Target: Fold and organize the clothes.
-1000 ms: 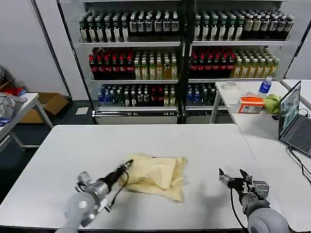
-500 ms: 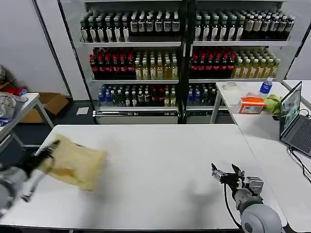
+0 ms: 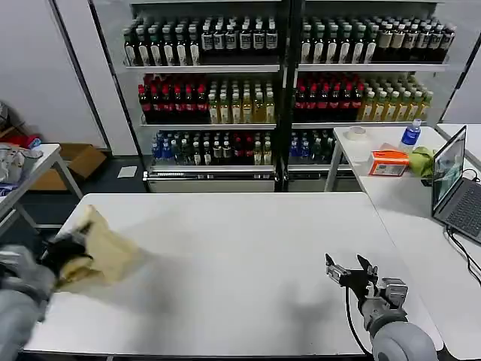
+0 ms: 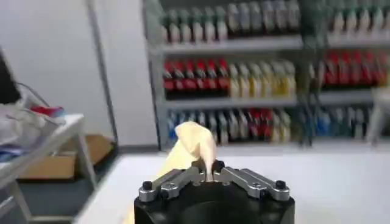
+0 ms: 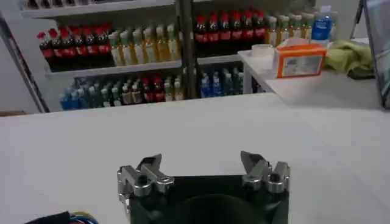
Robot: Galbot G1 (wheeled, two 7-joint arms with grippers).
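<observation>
The left gripper (image 3: 60,252) is clamped on the one T-shirt (image 3: 101,248) at the table's (image 3: 240,248) left edge — fabric pinched between closed fingers, likely to carry the folded bundle aside. The right gripper (image 3: 349,274) hovers idle over the near right side, fingers apart and empty — one garment, two grippers.

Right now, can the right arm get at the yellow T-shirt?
Probably not. The right tool is open low at the table's right side, while the T-shirt is bunched at the far left edge, pinched in the left tool. Nothing blocks the way; the whole tabletop lies between them.
</observation>
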